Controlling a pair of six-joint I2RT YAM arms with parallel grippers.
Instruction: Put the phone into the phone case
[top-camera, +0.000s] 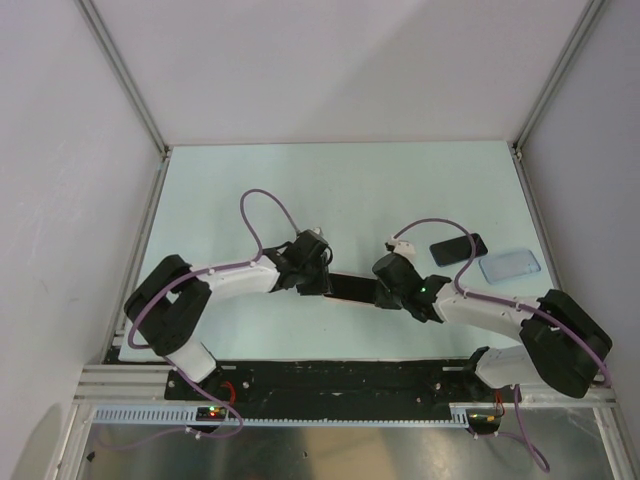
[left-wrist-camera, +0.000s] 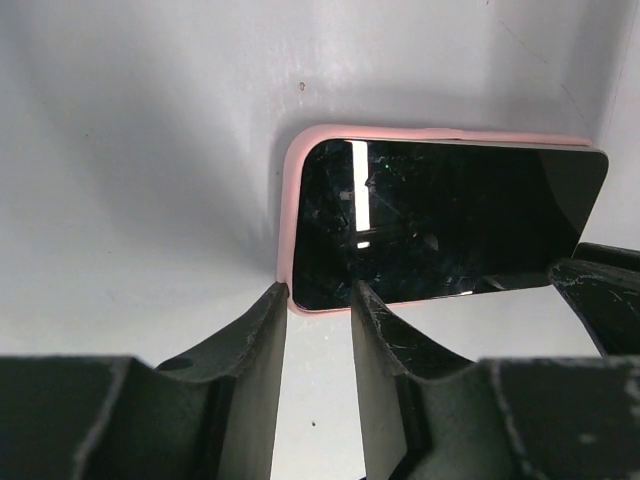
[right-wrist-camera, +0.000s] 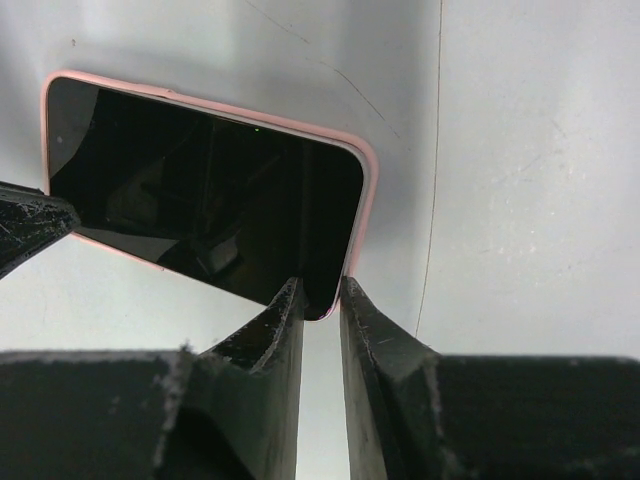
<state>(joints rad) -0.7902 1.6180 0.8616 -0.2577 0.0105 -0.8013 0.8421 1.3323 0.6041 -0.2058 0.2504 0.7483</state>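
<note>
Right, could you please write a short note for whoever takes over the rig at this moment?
Left gripper: jaws part open, tips at one corner of the phone, no clear grip.
Right gripper: jaws nearly together at a corner of its other end; grip unclear.
Things: the phone lies mid-table partly inside the pink case; a second phone and a clear case lie side by side on the right.
Done: the phone looks only partly seated in the pink case.
Left: get every corner in; the second phone is uncased.
</note>
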